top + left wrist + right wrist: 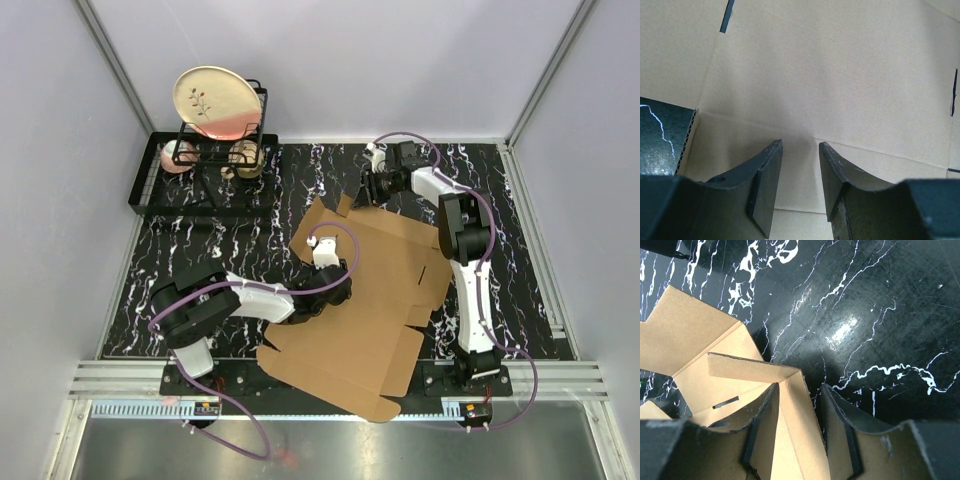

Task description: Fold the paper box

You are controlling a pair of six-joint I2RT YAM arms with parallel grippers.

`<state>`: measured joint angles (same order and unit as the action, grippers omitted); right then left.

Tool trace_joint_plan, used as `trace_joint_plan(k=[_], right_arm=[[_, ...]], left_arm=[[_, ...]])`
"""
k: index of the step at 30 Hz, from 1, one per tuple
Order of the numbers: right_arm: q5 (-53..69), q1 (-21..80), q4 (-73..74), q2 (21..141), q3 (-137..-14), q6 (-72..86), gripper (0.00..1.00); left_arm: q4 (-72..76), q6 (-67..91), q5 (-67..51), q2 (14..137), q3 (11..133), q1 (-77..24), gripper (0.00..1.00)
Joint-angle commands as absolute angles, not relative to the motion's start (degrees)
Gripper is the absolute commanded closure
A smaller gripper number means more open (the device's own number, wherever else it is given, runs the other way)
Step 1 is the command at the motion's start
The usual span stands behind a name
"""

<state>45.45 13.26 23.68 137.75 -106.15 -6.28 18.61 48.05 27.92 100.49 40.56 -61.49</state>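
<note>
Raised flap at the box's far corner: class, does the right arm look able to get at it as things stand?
Probably yes: the right pincer straddles the flap, a jaw on either side, and nothing else stands in the way.

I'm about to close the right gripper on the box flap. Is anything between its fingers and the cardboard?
Nothing visible. A raised flap of the paper box sits between the fingers of the right gripper; beyond it more of the box and the tabletop show.
</note>
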Motion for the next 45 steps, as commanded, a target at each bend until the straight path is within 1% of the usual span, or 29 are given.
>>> trace_joint_plan(k=[1,4,6,8,9,10,13,15,16,18,20,24,26,29,30,31,33,34,35,38,42,45], right_arm=[[45.18,13.89,26.37,134.21,-104.33,-6.15,0.56],[44.83,13.54,26.19,133.42,-103.63,-6.24,0.61],[44.04,13.45,25.93,132.54,-103.10,-6.33,0.67],[43.16,13.45,25.67,131.06,-102.22,-6.42,0.72],[42.28,13.45,25.75,130.44,-102.04,-6.33,0.77],[41.67,13.45,25.84,129.65,-101.69,-6.33,0.80],[40.17,13.45,26.80,126.31,-99.94,-6.33,0.86],[38.42,13.62,26.46,122.79,-98.18,-6.42,0.88],[37.71,13.80,26.46,121.48,-96.43,-6.42,0.93],[34.39,14.32,25.67,117.61,-94.23,-6.15,0.99],[31.30,16.25,25.58,113.93,-91.33,-6.59,1.00],[17.45,21.96,25.84,108.73,-87.55,-8.70,1.00],[14.25,25.03,26.37,106.71,-85.79,-9.32,1.00],[5.48,28.20,25.67,104.51,-82.80,-9.49,1.00],[0.40,30.30,25.06,103.89,-81.05,-9.41,1.00],[-2.95,31.19,24.27,103.02,-80.25,-9.32,1.00],[-11.37,33.47,23.56,102.05,-78.32,-8.97,1.00],[-13.51,34.10,23.38,101.08,-77.79,-8.53,1.00],[-15.88,34.54,23.03,100.47,-77.09,-8.00,1.00],[-22.04,35.86,21.63,97.04,-73.58,-5.98,1.00],[-27.23,37.70,17.68,91.86,-66.47,-5.01,1.00],[-27.86,38.41,14.25,87.38,-61.81,-4.57,1.00]], left_arm=[[0.44,48.16,21.97,107.31,36.56,-61.70,0.57],[0.44,48.08,21.97,107.31,36.56,-61.61,0.57],[0.35,48.08,21.97,107.32,36.65,-61.61,0.57],[0.26,47.99,22.15,107.40,36.74,-61.61,0.57],[0.18,47.90,22.24,107.32,37.00,-61.61,0.57],[0.18,47.90,22.41,107.23,37.09,-61.61,0.57],[0.09,47.55,23.38,106.26,37.62,-61.61,0.57],[-1.13,47.37,24.08,104.78,38.05,-61.70,0.57],[-1.40,47.37,24.34,104.16,38.32,-61.61,0.57],[-2.63,46.94,24.96,101.53,39.11,-61.61,0.57],[-3.77,46.23,25.92,99.07,39.64,-61.70,0.57],[-6.94,44.30,28.03,89.86,42.00,-61.70,0.55],[-8.87,43.07,28.47,86.59,43.15,-61.87,0.53],[-11.50,40.79,28.65,80.52,46.05,-62.31,0.50],[-12.56,40.52,28.74,78.16,48.14,-62.40,0.49],[-14.31,39.91,28.91,77.00,49.03,-62.40,0.47],[-15.90,39.72,29.53,73.58,51.41,-62.49,0.33],[-17.82,40.42,30.23,72.35,52.03,-62.49,0.27],[-18.19,40.43,31.37,69.98,52.38,-62.49,0.15],[-19.86,39.99,34.87,66.46,52.47,-62.49,0.01],[-19.34,37.18,37.35,65.65,51.59,-61.18,0.01],[-19.69,38.40,34.90,66.97,50.98,-57.14,0.03]])
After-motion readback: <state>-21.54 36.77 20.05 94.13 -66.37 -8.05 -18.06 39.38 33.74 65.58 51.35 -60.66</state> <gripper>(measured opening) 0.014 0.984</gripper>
